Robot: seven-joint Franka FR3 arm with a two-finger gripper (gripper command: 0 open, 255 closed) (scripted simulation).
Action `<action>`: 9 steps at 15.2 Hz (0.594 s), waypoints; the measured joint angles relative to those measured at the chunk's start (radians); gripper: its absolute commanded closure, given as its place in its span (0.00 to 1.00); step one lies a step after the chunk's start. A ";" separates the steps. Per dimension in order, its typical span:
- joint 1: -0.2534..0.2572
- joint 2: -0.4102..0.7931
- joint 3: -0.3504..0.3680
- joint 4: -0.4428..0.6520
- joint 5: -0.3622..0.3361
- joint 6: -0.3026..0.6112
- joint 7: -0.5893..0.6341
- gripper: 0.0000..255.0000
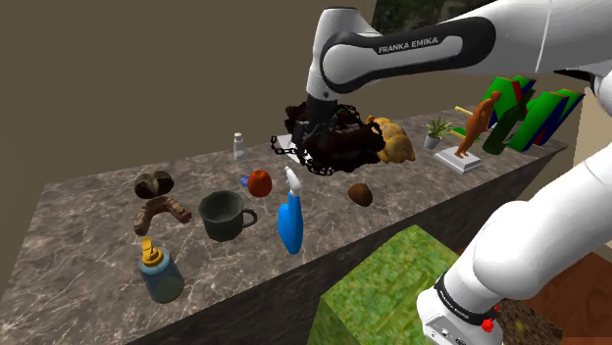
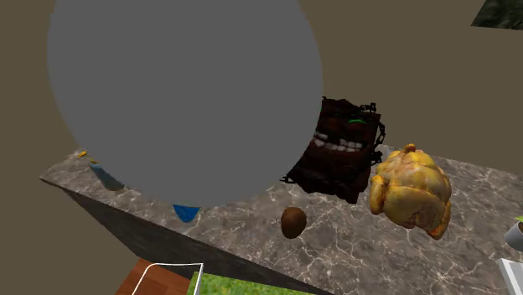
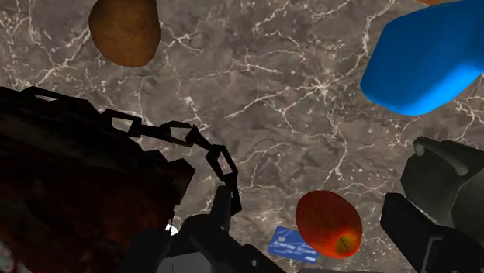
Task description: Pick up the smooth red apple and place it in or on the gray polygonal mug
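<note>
Dark marble counter carries everything. In the shoulder view, one red apple lies near the one gray mug, which stands upright beside one blue bottle. The second exterior view gives one dark chained chest and one roast chicken. In the wrist view, the gripper hangs over the apple with jaws apart, holding nothing, probably to descend around it.

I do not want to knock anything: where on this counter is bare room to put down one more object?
The counter is bare between the brown oval object and the statue base, and between the small bottle and the dark round lump. Crowded around the apple, mug and blue spray bottle.
</note>
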 measured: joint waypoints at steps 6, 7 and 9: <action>0.024 0.224 0.034 0.137 -0.031 0.072 0.016 0.00; 0.029 0.258 0.039 0.157 -0.037 0.084 0.019 0.00; 0.039 0.332 0.047 0.207 -0.052 0.103 0.023 0.00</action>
